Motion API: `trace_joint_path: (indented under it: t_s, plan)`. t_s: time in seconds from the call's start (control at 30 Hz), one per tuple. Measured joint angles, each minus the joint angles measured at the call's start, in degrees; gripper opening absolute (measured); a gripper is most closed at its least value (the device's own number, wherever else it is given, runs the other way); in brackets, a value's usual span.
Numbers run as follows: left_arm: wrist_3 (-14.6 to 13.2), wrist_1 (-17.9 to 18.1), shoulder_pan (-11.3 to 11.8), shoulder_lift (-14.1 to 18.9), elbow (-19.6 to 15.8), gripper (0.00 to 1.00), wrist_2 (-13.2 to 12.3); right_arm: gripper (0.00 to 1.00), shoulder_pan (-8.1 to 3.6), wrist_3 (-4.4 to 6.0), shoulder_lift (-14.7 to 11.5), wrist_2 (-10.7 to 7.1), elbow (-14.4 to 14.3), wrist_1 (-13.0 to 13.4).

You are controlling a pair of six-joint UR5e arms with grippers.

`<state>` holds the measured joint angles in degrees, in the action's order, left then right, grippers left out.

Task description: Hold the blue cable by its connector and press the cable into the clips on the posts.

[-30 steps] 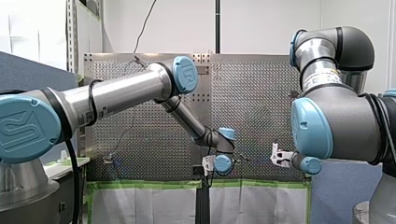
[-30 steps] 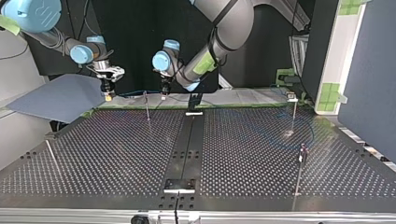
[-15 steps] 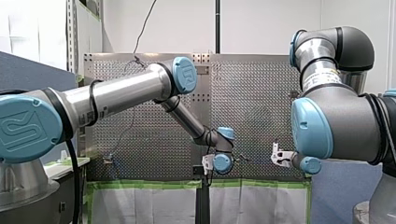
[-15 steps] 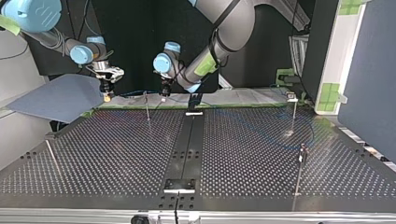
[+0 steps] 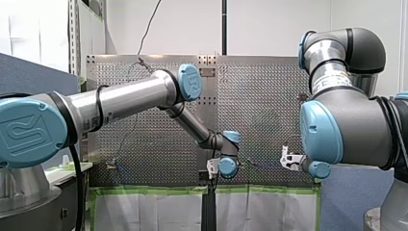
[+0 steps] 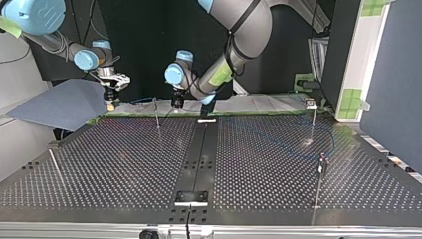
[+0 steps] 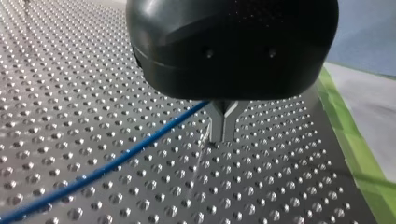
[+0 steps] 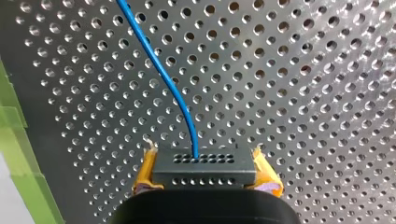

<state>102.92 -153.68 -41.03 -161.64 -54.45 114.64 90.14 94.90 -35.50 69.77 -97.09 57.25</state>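
The blue cable [image 8: 164, 74] ends in a black connector [image 8: 204, 167], and my right gripper [image 8: 205, 179] is shut on it with its yellow pads [image 8: 145, 173]. In the top view that gripper [image 6: 110, 103] hangs over the table's far left edge. The cable [image 6: 141, 100] runs from there past a thin post [image 6: 157, 113] to my left gripper [image 6: 177, 102]. In the left wrist view the metal fingers [image 7: 223, 127] are pressed together just above the perforated table [image 7: 93, 84]. The cable [image 7: 116, 161] enters the fork at their root.
More thin posts stand on the table: one with a clip at the far right [image 6: 313, 118], one nearer at the right [image 6: 321, 172], one leaning at the near left [image 6: 55, 168]. Green tape [image 6: 249, 110] lines the far edge. A blue panel [image 6: 59, 104] lies beyond the table's left corner.
In the top view my left gripper has shifted slightly right along the far edge. My right gripper has edged a little left and up, still on the connector.
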Motion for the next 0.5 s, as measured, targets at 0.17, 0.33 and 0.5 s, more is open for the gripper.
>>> trace_joint_path:
  t_s: [0.17,0.33,0.5]
  plan:
    - [-0.2,-0.1,1.0,0.0,0.3,0.0,-0.9,0.0,0.0,1.0,0.0,0.89,0.7,0.1]
    - [-0.5,-0.3,1.9,0.0,1.2,0.0,-1.5,0.0,0.16,1.52,0.1,1.18,1.6,0.1]
    - [-0.6,-0.3,2.2,0.0,2.0,0.0,-2.4,0.0,0.44,1.82,0.1,1.2,2.4,0.3]
